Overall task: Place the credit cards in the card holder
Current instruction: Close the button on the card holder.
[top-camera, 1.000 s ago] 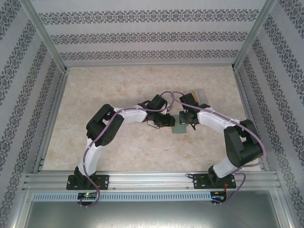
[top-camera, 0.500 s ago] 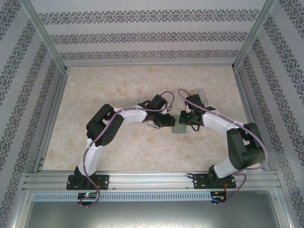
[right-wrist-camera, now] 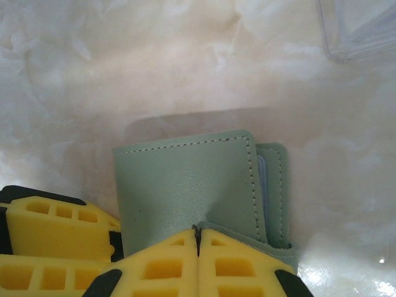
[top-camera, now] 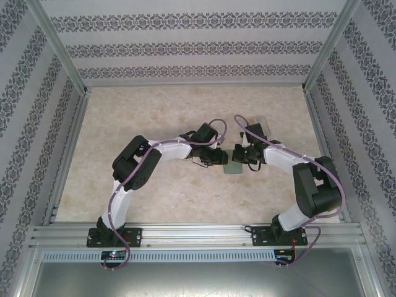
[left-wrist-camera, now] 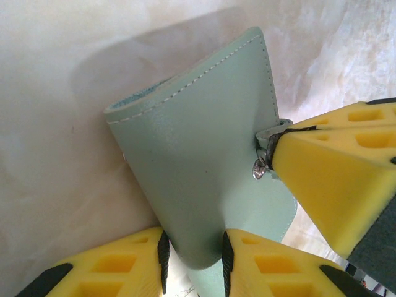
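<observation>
The card holder (left-wrist-camera: 198,154), a pale grey-green folded wallet, lies mid-table (top-camera: 234,164) between both arms. My left gripper (left-wrist-camera: 193,260) is shut on its rounded folded edge, one pad on each side; this gripper comes in from the left (top-camera: 221,158). My right gripper (right-wrist-camera: 197,234) is shut on the wallet's snap tab (left-wrist-camera: 267,158), jaws pressed together, and comes in from the right (top-camera: 243,156). The credit cards are hidden. A pale blue strip (right-wrist-camera: 260,179) shows between the flaps; whether it is card or lining I cannot tell.
A clear plastic case (top-camera: 261,126) lies just behind the right wrist, its corner at the top right of the right wrist view (right-wrist-camera: 362,28). The table is pale marbled stone (top-camera: 154,111), boxed in by patterned walls and aluminium rails (top-camera: 68,154).
The right arm's gripper has turned but barely shifted, and the clear case looks about the same. The left arm and the card holder have stayed in place.
</observation>
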You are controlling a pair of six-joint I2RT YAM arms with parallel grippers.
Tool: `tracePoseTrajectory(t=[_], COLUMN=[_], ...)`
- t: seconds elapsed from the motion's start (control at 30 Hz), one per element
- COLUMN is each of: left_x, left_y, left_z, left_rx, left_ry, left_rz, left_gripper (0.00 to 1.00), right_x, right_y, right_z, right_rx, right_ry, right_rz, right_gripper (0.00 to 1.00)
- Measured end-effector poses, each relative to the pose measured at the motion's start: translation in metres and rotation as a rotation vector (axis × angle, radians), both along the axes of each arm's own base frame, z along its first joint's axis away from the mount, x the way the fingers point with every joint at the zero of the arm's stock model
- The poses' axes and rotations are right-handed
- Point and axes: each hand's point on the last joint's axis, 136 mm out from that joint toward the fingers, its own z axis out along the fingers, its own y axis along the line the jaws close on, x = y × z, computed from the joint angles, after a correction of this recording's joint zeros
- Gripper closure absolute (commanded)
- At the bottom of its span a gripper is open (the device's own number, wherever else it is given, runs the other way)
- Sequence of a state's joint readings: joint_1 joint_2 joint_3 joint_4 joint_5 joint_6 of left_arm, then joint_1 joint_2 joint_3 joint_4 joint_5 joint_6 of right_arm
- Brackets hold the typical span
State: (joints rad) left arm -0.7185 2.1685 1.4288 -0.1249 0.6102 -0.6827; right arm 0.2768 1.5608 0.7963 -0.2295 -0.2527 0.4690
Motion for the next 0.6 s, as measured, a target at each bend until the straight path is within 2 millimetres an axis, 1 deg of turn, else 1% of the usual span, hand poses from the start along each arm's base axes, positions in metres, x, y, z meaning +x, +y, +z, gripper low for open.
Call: tracePoseTrajectory(t=[0.6], left_x=[0.0002], left_y=[0.0], left_z=[0.0], left_rx=[0.0], left_ry=[0.003], left_rz=[0.003], left_gripper=[0.69], right_x=[-0.0018], right_y=[-0.0025], right_z=[0.0008], right_rx=[-0.01], right_ry=[-0.003], right_rz=[0.018], right_gripper=[1.0])
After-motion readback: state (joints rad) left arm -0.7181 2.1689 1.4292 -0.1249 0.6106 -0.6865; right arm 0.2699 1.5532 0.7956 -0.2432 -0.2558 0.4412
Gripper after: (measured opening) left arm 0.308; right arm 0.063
